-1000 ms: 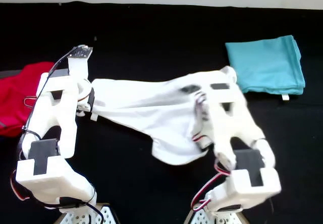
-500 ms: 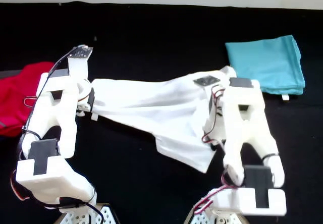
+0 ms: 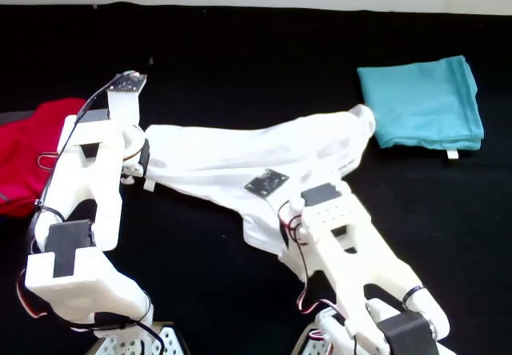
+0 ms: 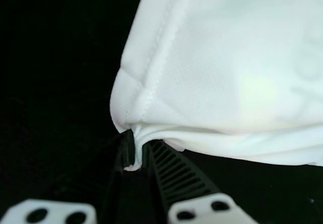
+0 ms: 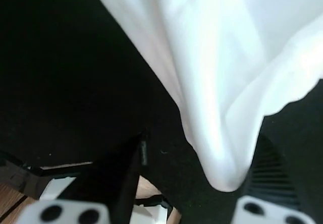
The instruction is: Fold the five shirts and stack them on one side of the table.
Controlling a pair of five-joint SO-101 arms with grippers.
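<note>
A white shirt (image 3: pixel 240 163) lies spread across the middle of the black table (image 3: pixel 240 59). My left gripper (image 3: pixel 143 165) is at the shirt's left edge. In the left wrist view the left gripper (image 4: pixel 135 156) is shut on a stitched corner of the white shirt (image 4: pixel 227 72). My right arm (image 3: pixel 336 227) is over the shirt's near hem. My right gripper (image 5: pixel 197 171) is open, and a hanging fold of the white shirt (image 5: pixel 222 82) dips between its fingers without being pinched. A folded teal shirt (image 3: pixel 422 103) lies at the far right.
A crumpled red shirt (image 3: pixel 32 151) lies at the left edge beside the left arm. The teal shirt almost touches the white shirt's right corner (image 3: pixel 362 119). Bare black tabletop stretches along the back and at the front right.
My right arm has pulled back from the shirt's right corner toward the front and left, over the near hem. That corner now lies on the table. The left arm has not moved.
</note>
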